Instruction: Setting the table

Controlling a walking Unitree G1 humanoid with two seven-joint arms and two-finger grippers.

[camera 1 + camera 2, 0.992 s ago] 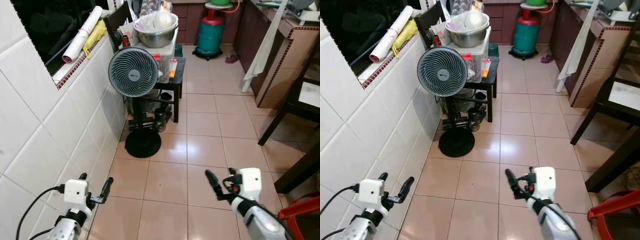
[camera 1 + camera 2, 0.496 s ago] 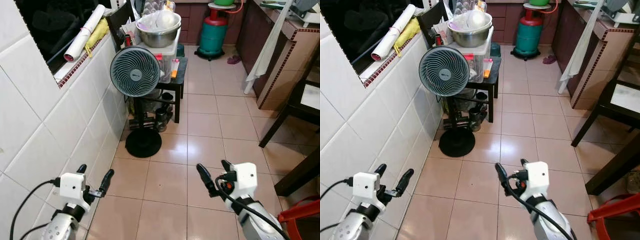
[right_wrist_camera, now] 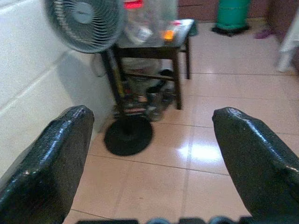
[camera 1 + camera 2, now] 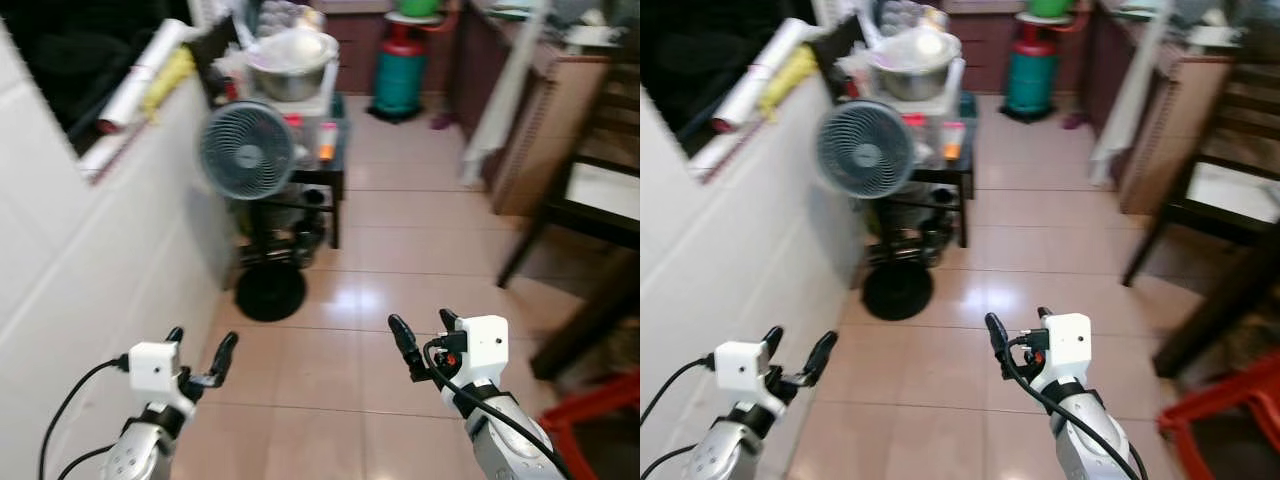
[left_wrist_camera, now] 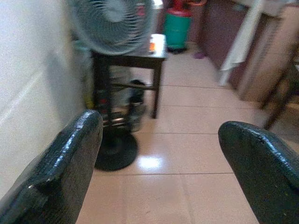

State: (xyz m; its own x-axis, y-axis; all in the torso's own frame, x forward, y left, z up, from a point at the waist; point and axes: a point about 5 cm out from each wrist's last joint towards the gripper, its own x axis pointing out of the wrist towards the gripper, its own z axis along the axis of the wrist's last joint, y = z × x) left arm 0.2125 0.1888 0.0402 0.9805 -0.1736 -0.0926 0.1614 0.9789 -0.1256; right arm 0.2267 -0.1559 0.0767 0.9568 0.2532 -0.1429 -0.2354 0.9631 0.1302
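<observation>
The robot stands on a floor (image 4: 400, 260) of shiny pink tiles in a kitchen. The head pictures are a bit blurry.

The left gripper (image 4: 198, 354) is held up low by the white tiled wall (image 4: 90, 270). Its 2 black fingers (image 5: 60, 172) are spread wide open and hold nothing. The right gripper (image 4: 425, 340) is held up over the middle of the floor. Its 2 black fingers (image 3: 51, 163) are wide open too, and they hold nothing.

Ahead, close to the wall, stands a round grey fan (image 4: 246, 150) on a pole with a black round foot (image 4: 268, 297) on the floor. Just behind the fan is a small black side table (image 4: 330, 180). On it sits a clear plastic box (image 4: 940, 110), and on top of the box is a big metal bowl (image 4: 290, 68). Dark things are packed under the side table, but I cannot tell what they are.

A white roll (image 4: 140, 75) and something yellow (image 4: 170, 78) lie on the ledge of the dark window in the wall.

Far back on the floor stands a green gas tank (image 4: 397, 80). A white cloth (image 4: 500, 95) hangs down off the edge of the brown counter (image 4: 555, 110) on the right. Near it is a dark chair (image 4: 580, 200) with a light seat. A red stool (image 4: 590, 420) is near the right arm.

No plates or cups for the table can be seen clearly.
</observation>
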